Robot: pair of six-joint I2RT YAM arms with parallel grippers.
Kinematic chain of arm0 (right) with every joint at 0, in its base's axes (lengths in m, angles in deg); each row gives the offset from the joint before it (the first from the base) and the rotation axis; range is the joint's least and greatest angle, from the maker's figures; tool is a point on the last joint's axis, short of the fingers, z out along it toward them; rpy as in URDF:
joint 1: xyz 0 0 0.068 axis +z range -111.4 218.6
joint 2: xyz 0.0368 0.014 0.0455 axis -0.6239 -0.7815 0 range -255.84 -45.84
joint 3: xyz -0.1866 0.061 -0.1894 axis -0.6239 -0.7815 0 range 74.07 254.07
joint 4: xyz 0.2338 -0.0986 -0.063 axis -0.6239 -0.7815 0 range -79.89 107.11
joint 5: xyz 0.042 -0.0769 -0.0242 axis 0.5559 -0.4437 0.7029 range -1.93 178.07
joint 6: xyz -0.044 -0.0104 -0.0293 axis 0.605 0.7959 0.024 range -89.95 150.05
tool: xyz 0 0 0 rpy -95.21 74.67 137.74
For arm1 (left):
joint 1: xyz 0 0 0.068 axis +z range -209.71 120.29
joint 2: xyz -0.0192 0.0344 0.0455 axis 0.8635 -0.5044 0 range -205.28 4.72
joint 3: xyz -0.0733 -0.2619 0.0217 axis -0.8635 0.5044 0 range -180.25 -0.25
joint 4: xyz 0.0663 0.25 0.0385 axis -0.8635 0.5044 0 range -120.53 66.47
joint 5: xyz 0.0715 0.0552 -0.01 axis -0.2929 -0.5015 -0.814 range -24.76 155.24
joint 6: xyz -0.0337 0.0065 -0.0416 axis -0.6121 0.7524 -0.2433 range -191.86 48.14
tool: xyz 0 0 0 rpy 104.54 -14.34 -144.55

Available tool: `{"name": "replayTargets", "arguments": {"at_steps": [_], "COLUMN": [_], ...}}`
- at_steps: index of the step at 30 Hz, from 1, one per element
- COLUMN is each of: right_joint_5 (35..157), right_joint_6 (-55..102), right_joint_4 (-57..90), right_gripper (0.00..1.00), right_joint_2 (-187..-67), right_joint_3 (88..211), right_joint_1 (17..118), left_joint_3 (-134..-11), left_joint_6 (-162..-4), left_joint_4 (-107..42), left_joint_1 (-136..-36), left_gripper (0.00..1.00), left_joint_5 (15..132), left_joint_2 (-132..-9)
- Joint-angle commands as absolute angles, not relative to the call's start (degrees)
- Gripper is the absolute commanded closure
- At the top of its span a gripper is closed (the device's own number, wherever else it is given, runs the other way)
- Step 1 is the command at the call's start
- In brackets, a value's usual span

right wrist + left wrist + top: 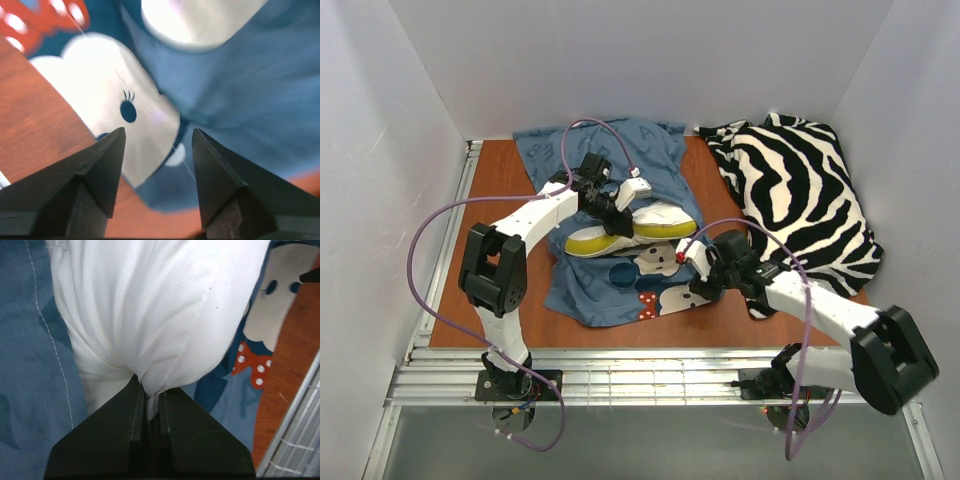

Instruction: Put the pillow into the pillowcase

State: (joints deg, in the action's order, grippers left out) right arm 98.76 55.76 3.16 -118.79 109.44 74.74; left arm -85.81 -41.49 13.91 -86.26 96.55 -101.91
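The white pillow (655, 218), with a yellow edge along its near left side, lies on the blue pillowcase (610, 290) in the middle of the table. My left gripper (620, 222) reaches over it from the left. In the left wrist view this gripper (150, 390) is shut on a pinched fold of the pillow (150, 305), with the pillowcase (30, 365) beneath. My right gripper (692, 288) hovers at the pillowcase's near right corner. In the right wrist view it (157, 132) stands open just above the printed pillowcase (240, 90), gripping nothing.
A black-and-white zebra cloth (790, 190) lies heaped at the right rear. The brown table (500, 180) is boxed in by white walls at the left, back and right. A metal rail (620, 375) runs along the near edge.
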Motion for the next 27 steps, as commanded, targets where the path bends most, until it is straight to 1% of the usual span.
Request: {"name": "replayTargets", "arguments": {"at_steps": [1,4,7,9,10,12,13,15,16,19,23,24,27], "right_joint_5": [100.6,105.1,110.1,112.0,111.9,109.0,107.9,105.0,104.3,103.4,102.5,102.7,103.3], "right_joint_6": [63.2,71.4,78.6,79.2,79.2,78.6,78.3,77.8,77.3,77.0,79.6,80.7,81.5], "right_joint_4": [8.1,9.1,10.6,11.2,11.8,16.5,19.6,23.5,25.4,27.4,31.6,31.6,32.2], "right_gripper": [0.47,0.38,0.36,0.37,0.44,0.49,0.53,0.54,0.52,0.52,0.52,0.52,0.45], "right_joint_2": [-109.3,-106.3,-107.6,-110.5,-114.0,-117.1,-119.5,-121.7,-124.0,-129.4,-134.6,-136.4,-139.7], "right_joint_3": [110.9,113.0,114.0,116.3,117.0,117.3,117.1,117.0,117.5,120.2,120.4,120.6,120.8], "right_joint_1": [75.2,75.2,75.4,76.0,76.6,79.4,80.4,83.5,84.7,85.4,85.7,85.7,85.6], "left_joint_3": [-86.9,-88.1,-88.3,-88.3,-88.1,-88.0,-87.9,-88.2,-88.6,-88.9,-89.4,-89.3,-89.0], "left_joint_6": [-41.9,-42.3,-43.5,-43.8,-44.1,-45.2,-45.6,-45.9,-45.9,-46.2,-46.5,-46.6,-46.5], "left_joint_4": [24.0,26.1,25.6,25.5,25.5,25.1,25.0,25.2,25.5,25.7,26.4,26.4,26.8], "left_joint_1": [-86.3,-86.3,-86.3,-86.3,-86.3,-86.3,-86.3,-86.3,-86.3,-86.3,-86.3,-86.3,-86.3], "left_gripper": [1.00,1.00,1.00,1.00,1.00,1.00,1.00,1.00,1.00,1.00,1.00,1.00,1.00], "left_joint_5": [109.9,111.8,111.7,111.9,112.0,112.6,112.8,113.6,114.2,114.7,115.5,115.7,116.3], "left_joint_2": [-101.2,-101.5,-100.9,-100.7,-100.6,-100.5,-100.6,-100.9,-101.1,-101.0,-100.6,-100.3,-99.9]}}
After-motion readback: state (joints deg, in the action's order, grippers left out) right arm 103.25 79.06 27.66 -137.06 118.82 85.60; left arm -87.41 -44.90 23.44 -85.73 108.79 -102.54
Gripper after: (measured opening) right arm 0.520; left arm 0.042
